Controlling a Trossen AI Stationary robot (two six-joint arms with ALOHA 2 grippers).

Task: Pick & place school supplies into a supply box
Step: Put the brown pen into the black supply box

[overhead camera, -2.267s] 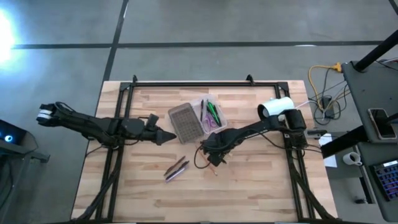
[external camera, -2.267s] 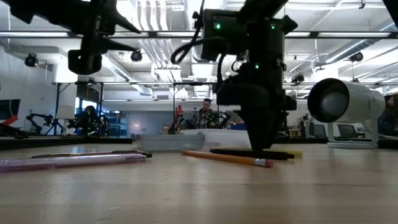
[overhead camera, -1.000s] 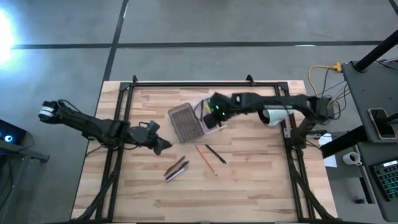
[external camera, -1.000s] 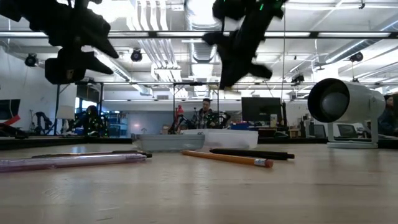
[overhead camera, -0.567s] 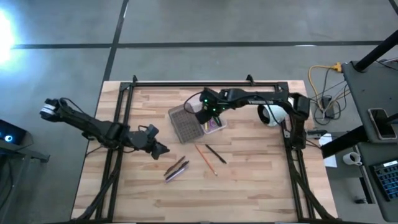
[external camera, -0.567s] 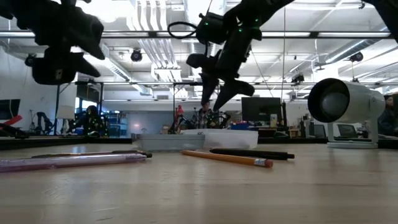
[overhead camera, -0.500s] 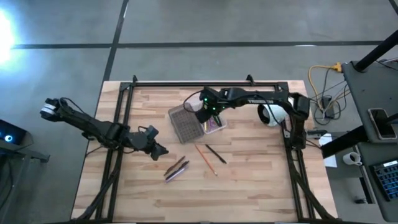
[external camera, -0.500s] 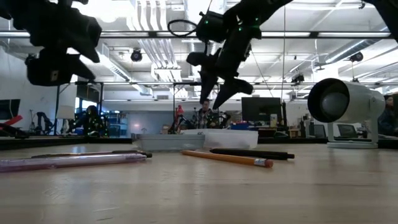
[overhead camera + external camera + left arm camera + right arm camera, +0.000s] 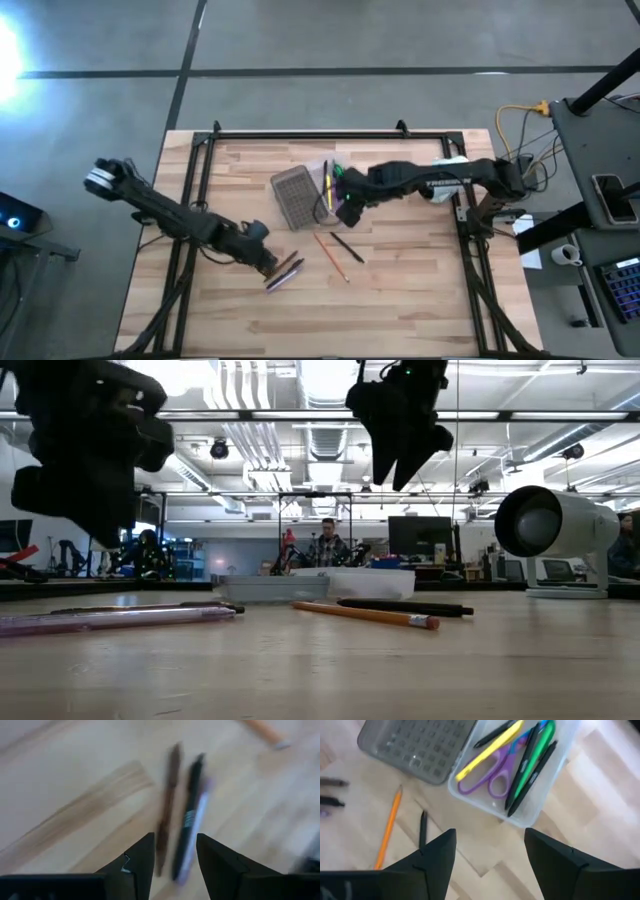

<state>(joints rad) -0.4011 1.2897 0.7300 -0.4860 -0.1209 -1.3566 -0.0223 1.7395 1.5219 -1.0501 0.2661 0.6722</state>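
So the right gripper [image 9: 345,212] just let go of a yellow pen [image 9: 490,751] into the clear half of the supply box [image 9: 352,187], and it's now pulled back a bit, sitting just below the box in the middle of the overhead frame, fingers spread and holding nothing. Through its wrist camera the box sits in the upper middle of the frame with the yellow pen lying across the purple scissors [image 9: 495,775], next to a green pen [image 9: 530,757] and a couple of dark ones; the grey ribbed lid [image 9: 417,747] lies open at the upper left. Meanwhile the left gripper [image 9: 268,262] has swung down from mid-table to the little bundle at lower centre of the overhead frame. Its wrist view puts a brown pencil [image 9: 167,805] and a dark pen [image 9: 189,820] right ahead of its open fingers, nothing pinched yet. An orange pencil [image 9: 332,256] and another dark pen [image 9: 347,247] are still loose just right of there. My read: one more item banked, four or so to go, and the left arm looks set to grab next while the right heads for the loose dark pen.
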